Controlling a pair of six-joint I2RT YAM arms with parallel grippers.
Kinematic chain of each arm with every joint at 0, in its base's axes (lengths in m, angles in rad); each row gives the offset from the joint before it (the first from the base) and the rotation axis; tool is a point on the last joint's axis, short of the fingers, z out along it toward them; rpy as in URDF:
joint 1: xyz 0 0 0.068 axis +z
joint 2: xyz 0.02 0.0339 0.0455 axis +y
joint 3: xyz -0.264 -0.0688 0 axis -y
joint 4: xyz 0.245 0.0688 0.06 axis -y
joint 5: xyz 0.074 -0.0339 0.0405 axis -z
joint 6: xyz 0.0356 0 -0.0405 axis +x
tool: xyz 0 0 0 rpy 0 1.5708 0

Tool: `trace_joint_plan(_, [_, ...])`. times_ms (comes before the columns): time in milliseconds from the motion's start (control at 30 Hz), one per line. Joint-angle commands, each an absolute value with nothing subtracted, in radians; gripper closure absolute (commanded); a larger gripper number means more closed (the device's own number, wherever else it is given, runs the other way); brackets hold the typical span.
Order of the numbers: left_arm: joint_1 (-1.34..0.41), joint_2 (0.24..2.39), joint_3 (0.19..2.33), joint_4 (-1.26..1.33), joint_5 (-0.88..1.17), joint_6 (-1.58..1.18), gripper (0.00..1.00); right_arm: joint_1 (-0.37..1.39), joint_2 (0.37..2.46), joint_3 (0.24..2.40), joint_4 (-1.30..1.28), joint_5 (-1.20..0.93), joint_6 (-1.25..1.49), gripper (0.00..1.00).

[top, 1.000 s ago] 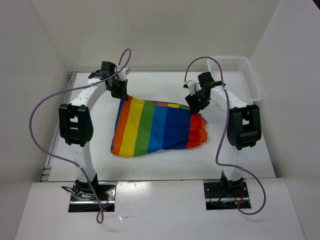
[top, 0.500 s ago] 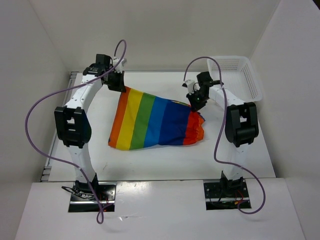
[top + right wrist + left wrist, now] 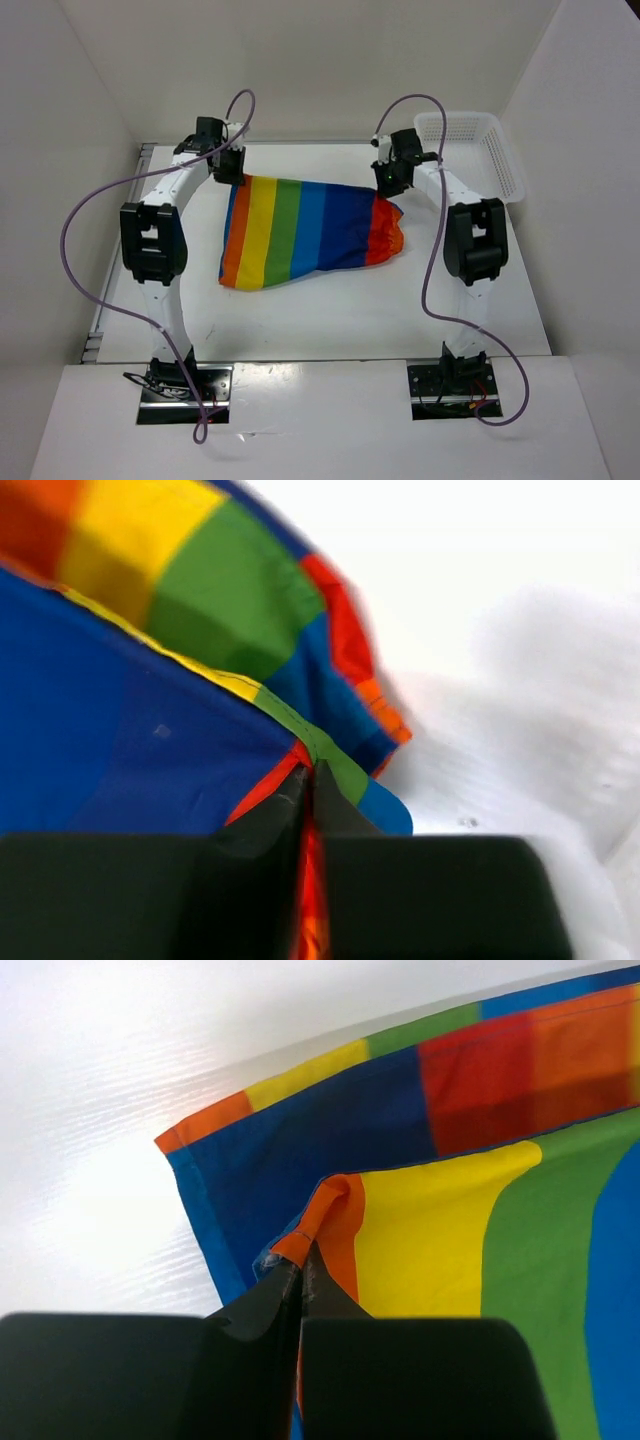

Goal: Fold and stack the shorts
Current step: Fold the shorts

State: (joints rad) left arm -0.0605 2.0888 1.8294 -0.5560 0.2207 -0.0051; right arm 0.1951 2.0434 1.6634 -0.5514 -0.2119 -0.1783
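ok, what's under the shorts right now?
Only white table shows around the shorts; left hand and right hand pinch its far corners. Anything beneath the spread cloth is hidden.

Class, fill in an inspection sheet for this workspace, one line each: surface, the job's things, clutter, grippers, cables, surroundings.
Surface: white table, with the garment lying on it.
Job's things: shorts in rainbow stripes, spread between the two arms.
Clutter: white basket at the far right corner, apart from the shorts.
Grippers: left gripper shut on the shorts' far left corner; right gripper shut on their far right corner.
Cables: a purple cable loops off each arm; neither touches the shorts.
Surroundings: plain white walls on three sides.
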Motion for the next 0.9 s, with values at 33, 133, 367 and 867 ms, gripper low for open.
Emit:
trace_joint_plan(33, [-0.041, 2.178, 1.839, -0.500, 0.141, 0.000, 1.00, 0.224, 2.134, 1.765, -0.439, 0.026, -0.133, 0.59])
trace_joint_plan(133, [-0.022, 2.229, 1.880, -0.500, 0.130, 0.000, 1.00, 0.224, 2.134, 1.819, -0.430, 0.035, -0.124, 0.31])
trace_joint_plan(367, [-0.021, 2.273, 1.914, -0.514, 0.172, 0.000, 0.99, 0.184, 1.933, 1.709, -0.495, -0.067, -0.003, 0.24])
trace_joint_plan(867, [-0.021, 2.209, 1.884, -0.514, 0.163, 0.000, 0.99, 0.166, 1.830, 1.252, -0.492, -0.321, 0.457, 0.16])
